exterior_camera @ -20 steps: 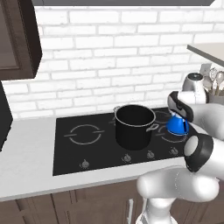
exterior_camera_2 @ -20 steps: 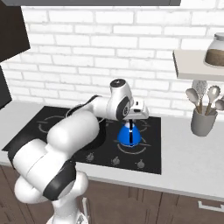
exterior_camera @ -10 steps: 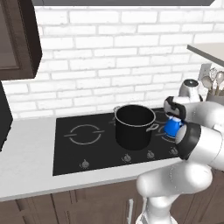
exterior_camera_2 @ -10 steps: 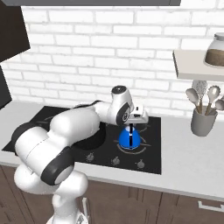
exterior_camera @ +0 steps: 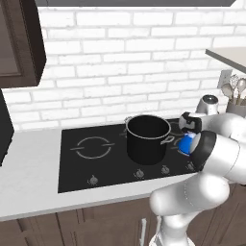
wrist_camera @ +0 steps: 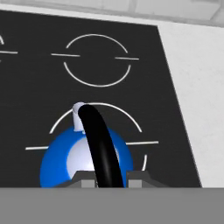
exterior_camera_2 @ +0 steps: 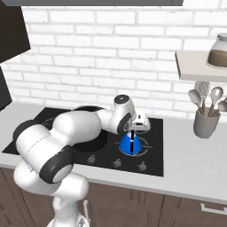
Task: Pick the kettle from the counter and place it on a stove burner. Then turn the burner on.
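The small blue kettle (wrist_camera: 65, 162) sits low over the front right stove burner (wrist_camera: 133, 120), a grey-lined ring on the black cooktop. Whether its base touches the glass I cannot tell. My gripper (wrist_camera: 109, 178) is shut on the kettle's black arched handle (wrist_camera: 98, 140), one finger on each side. From the right base view the kettle (exterior_camera_2: 131, 144) hangs under the gripper (exterior_camera_2: 133, 131), right of the arm. The left base view shows a patch of the kettle (exterior_camera: 185, 143) behind my forearm. The pale grey counter (exterior_camera_2: 190, 164) runs on to the right of the cooktop.
A large black pot (exterior_camera: 146, 139) stands on the cooktop just left of the kettle. Control knobs (exterior_camera_2: 117, 163) line the cooktop's front edge. A grey utensil holder (exterior_camera_2: 205, 124) stands on the counter at right, below a shelf with a jar (exterior_camera_2: 219, 51).
The gripper has carried the kettle down and toward the cooktop's front, over the front right ring. My elbow has swung outward. The pot has stayed in place.
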